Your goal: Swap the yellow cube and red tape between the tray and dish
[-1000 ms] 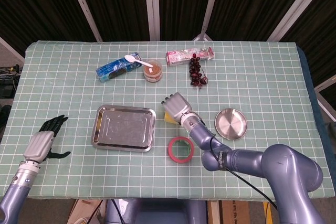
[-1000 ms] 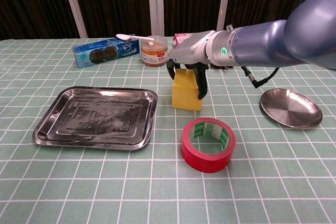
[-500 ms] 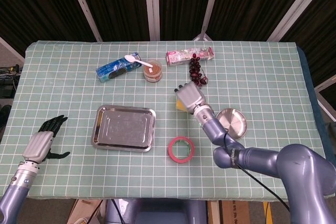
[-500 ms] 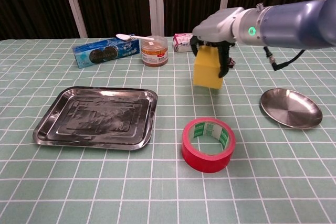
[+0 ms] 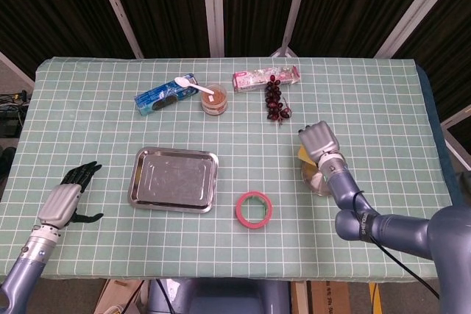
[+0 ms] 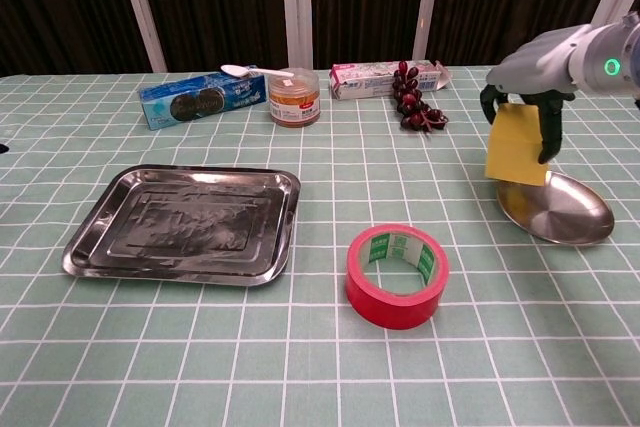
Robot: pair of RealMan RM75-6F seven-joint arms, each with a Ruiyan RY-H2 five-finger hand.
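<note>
My right hand (image 6: 530, 65) (image 5: 320, 141) holds the yellow cube (image 6: 514, 144) (image 5: 304, 154) in the air, just above the left rim of the round steel dish (image 6: 565, 215) (image 5: 318, 179). The red tape (image 6: 397, 275) (image 5: 254, 209) lies flat on the checked cloth between the dish and the steel tray (image 6: 185, 222) (image 5: 175, 179). Nothing lies in the tray. My left hand (image 5: 68, 196) rests at the table's near left corner with its fingers apart, holding nothing.
Along the back stand a blue biscuit packet (image 6: 201, 99), a jar (image 6: 294, 96) with a white spoon (image 6: 250, 71) on top, a pink packet (image 6: 372, 76) and a bunch of dark grapes (image 6: 415, 107).
My right hand lifted the yellow cube off the cloth and carried it to the right, from beside the tape to just over the dish. The left hand barely shifted.
</note>
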